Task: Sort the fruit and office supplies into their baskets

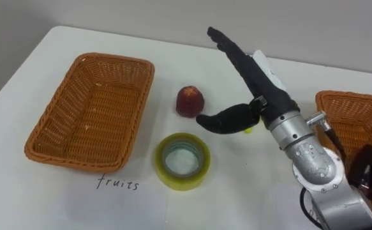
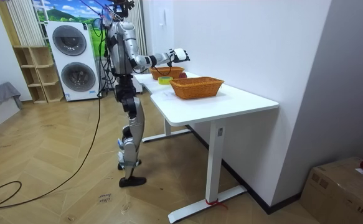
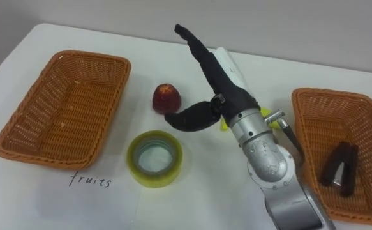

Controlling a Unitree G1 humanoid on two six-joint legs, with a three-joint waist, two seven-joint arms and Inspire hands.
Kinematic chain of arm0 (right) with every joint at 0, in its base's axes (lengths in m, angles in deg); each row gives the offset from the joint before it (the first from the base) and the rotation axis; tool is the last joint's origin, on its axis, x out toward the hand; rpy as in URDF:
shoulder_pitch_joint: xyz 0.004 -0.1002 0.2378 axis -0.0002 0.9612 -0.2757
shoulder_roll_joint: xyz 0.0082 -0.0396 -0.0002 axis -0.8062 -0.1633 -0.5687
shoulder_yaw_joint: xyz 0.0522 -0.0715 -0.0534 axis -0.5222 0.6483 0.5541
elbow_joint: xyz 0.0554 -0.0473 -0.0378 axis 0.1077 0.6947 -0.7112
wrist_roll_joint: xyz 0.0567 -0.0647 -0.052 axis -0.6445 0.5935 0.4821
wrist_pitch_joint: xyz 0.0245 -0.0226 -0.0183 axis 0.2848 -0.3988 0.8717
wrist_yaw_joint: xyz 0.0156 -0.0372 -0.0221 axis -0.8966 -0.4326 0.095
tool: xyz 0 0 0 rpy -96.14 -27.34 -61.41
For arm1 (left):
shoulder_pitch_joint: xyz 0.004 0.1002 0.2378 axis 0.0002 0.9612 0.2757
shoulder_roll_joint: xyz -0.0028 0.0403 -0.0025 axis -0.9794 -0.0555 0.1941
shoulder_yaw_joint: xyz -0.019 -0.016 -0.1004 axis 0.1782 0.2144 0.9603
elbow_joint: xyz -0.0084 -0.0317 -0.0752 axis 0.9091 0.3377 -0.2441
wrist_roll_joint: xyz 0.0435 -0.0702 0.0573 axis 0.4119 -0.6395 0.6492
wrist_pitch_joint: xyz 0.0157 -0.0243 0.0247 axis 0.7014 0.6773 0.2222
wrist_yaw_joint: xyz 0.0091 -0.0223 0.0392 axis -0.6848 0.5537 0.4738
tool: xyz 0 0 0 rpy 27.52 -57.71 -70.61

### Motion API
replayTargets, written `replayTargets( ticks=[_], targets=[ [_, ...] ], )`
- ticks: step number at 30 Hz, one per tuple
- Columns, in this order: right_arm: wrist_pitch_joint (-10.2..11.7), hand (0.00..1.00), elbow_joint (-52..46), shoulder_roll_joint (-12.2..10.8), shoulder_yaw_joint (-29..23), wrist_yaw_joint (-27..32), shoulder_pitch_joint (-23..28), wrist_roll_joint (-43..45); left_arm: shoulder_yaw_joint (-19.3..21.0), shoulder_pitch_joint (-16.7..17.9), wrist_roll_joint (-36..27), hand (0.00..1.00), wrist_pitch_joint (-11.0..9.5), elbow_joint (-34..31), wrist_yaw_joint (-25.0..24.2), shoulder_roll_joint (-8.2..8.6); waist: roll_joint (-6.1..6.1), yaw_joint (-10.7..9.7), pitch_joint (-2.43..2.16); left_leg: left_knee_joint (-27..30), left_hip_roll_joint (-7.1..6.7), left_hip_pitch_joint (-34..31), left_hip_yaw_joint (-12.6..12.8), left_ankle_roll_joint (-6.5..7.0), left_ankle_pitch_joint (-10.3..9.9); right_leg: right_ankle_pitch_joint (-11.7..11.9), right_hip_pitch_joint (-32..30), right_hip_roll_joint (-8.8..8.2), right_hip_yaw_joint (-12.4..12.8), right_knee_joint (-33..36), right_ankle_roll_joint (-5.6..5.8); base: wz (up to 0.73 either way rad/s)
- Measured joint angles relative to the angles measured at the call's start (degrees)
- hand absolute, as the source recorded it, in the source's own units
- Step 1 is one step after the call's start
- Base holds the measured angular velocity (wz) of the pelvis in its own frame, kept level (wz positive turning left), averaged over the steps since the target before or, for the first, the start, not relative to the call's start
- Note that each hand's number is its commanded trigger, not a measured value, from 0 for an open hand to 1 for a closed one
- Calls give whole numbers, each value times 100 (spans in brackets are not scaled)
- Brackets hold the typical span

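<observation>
Fruit step: we are hovering our released, empty right robot hand (image 1: 265, 89) beside the apple (image 1: 189, 101); next, closing round it.

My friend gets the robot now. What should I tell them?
The right robot hand is open and empty, above the white table between the baskets.
The red round fruit sits on the table by its thumb; the left brown wicker basket is empty.
The yellow roll of tape lies on the table.
A small yellow-green thing under the hand is too hidden to name.
Done: a dark clip-like thing is in the right brown wicker basket.
Left: fruit, tape.
</observation>
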Motion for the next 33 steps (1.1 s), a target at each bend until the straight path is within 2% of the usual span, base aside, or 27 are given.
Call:
replayTargets(
  ticks=[5, 8, 12, 18, 22, 27, 33],
  targets=[
    [2, 0, 9, -85, 0, -39, 1, -115, -4, 49, -2, 0, -31, 3, 6, -1, 0, 5, 66, -19, 3, 67, 13, -1, 1, 0, 78, 2, 1, -4, 0, 0],
    [5, 0, 106, -107, 1, -128, 1, -112, -1, 68, -1, 0, -33, -17, 9, -1, -17, 7, 83, -19, 3, 46, 13, -1, 1, 0, 70, 3, -3, -2, 0, 0],
    [-2, 0, 209, -127, 1, -180, 2, -128, -2, 129, 2, 0, -30, -224, 5, 0, -55, 20, 57, -5, 3, -28, 17, -1, 3, 2, -4, 4, -9, 20, 0, 0],
    [2, 0, 423, -198, 1, -179, 1, -238, -1, 149, 2, 0, -38, -351, 7, -1, -56, 112, 50, 27, -3, -23, 17, 4, 7, 2, -2, -8, -11, 4, 1, 0],
    [3, 0, 545, -247, 1, -179, 1, -232, 4, 166, 1, 0, -38, -456, 7, -1, -27, 128, 63, 28, -3, -41, 12, 4, 7, 2, -3, -9, -17, -1, 1, 0],
    [3, 0, 609, -249, 1, -173, 1, -226, 3, 184, 1, 0, -42, -580, 20, 0, 29, 137, 31, 27, -3, -51, 10, 4, 7, 2, -1, -9, -20, 6, 1, 0],
    [3, 0, 631, -250, 1, -175, 2, -119, 4, 149, 1, 0, -43, -588, 25, 7, 52, 132, 22, 27, -4, -48, 9, 4, 13, 2, -1, -12, -23, 7, 1, 0]
  ],
)
